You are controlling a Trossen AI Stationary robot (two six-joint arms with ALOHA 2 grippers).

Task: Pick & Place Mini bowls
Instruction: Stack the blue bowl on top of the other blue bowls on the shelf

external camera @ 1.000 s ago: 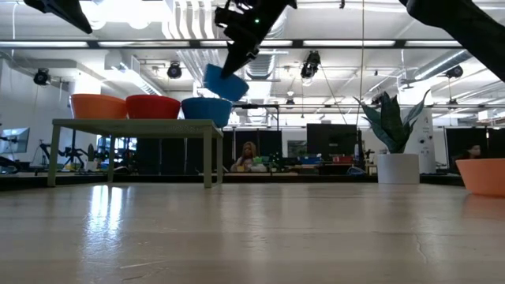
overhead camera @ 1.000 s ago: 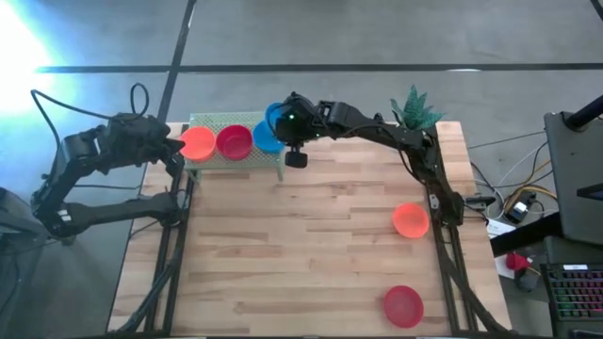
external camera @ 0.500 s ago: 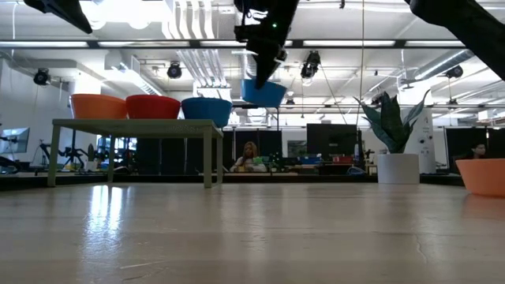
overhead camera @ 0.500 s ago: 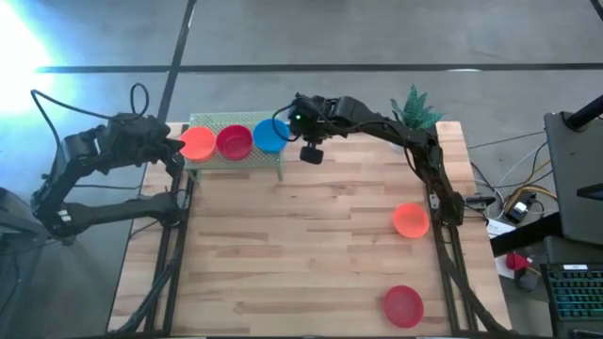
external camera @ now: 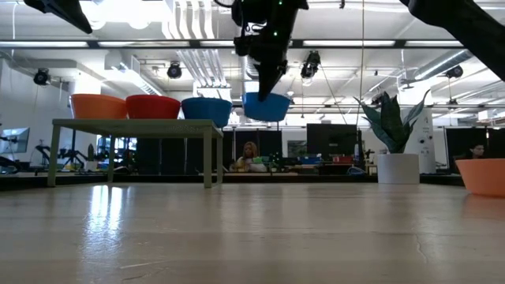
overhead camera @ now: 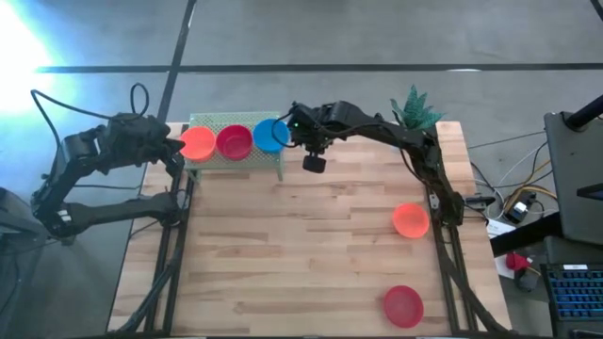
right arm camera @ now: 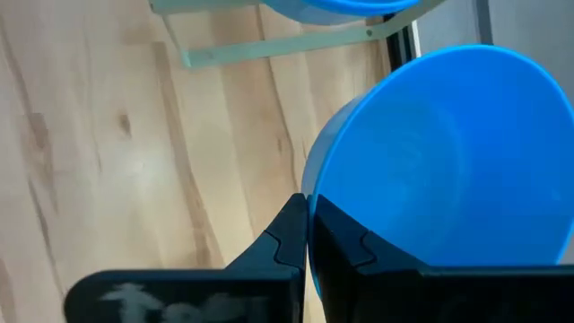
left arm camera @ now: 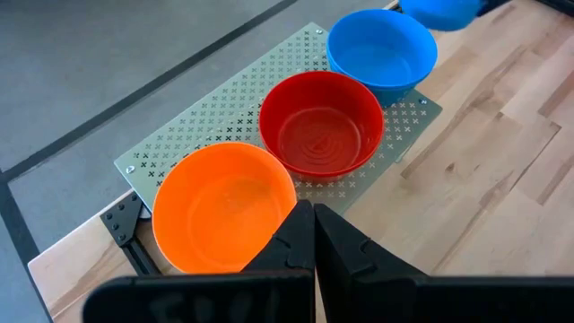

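Right pincer pinching the rim of a blue mini bowl, held in the air just right of the small green rack at the far left of the desk. On the rack, in a row: orange bowl, red bowl, second blue bowl. Near the right edge, another orange bowl; nearer still, another red bowl. Left pincer pressed together, empty, hovering just left of the rack. White plant pot at the far right corner.

Rack blocks far-left corner; table centre open
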